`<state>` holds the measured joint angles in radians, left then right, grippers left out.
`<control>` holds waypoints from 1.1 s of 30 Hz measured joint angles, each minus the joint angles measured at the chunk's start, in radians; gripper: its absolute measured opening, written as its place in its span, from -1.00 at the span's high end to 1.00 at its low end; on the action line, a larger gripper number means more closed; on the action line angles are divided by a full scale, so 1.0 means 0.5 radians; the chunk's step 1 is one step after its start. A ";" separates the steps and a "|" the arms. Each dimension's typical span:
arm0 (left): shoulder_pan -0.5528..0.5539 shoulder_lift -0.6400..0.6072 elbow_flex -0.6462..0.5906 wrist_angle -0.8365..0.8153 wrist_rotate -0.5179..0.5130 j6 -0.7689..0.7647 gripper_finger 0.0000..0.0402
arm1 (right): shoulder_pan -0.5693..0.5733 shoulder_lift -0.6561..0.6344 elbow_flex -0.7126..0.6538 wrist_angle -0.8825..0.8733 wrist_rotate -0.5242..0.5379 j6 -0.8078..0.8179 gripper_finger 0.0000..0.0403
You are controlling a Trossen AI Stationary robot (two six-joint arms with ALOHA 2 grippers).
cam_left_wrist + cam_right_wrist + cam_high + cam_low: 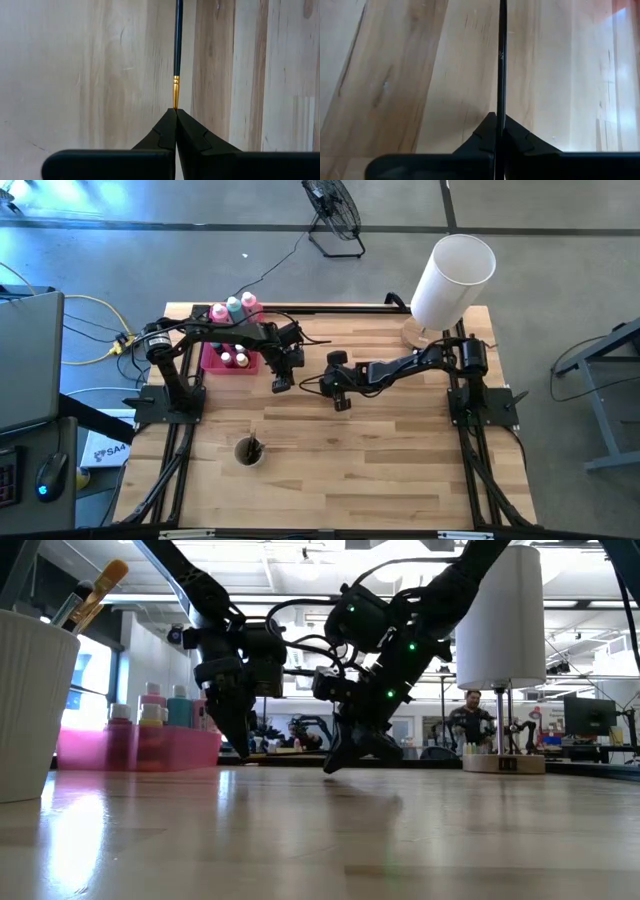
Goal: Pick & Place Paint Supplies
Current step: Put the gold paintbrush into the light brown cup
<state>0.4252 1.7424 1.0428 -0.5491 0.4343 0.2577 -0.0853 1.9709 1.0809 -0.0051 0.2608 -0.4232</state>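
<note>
Both claws pinch one thin dark-handled brush (177, 45) at frame centre, low over the wooden surface (380, 460): left claw (175, 111) at the ferrule, right claw (500, 116) mid-handle. You'll find it light, stiff, slippery; hold mid-handle.

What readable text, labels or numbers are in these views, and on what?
"SAA", cut off by the table: white box on the floor, seen from the high view.
Small pale mark on the brush handle: too small to read.
Dark plate on the lamp base: blurred, unreadable.
Squeeze bottles: no legible labels.
</note>
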 joint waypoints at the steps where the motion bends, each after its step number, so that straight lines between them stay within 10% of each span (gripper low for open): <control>1: 0.000 0.000 0.000 0.000 0.000 0.000 1.00 | 0.000 0.000 0.000 0.000 0.001 0.000 0.98; 10: -0.001 0.000 0.000 0.022 -0.119 -0.001 0.85 | 0.001 0.000 0.000 -0.058 0.052 -0.001 0.98; 22: 0.001 0.000 0.494 -0.527 -0.795 0.055 0.17 | 0.001 -0.023 0.001 -0.137 0.092 0.010 0.98; 33: 0.084 -0.063 0.595 -0.760 -0.748 0.109 0.32 | -0.026 -0.024 0.001 -0.083 0.084 0.156 0.98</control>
<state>0.4671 1.7107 1.3404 -0.9290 0.0605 0.3122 -0.0985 1.9587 1.0813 -0.0469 0.3028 -0.3450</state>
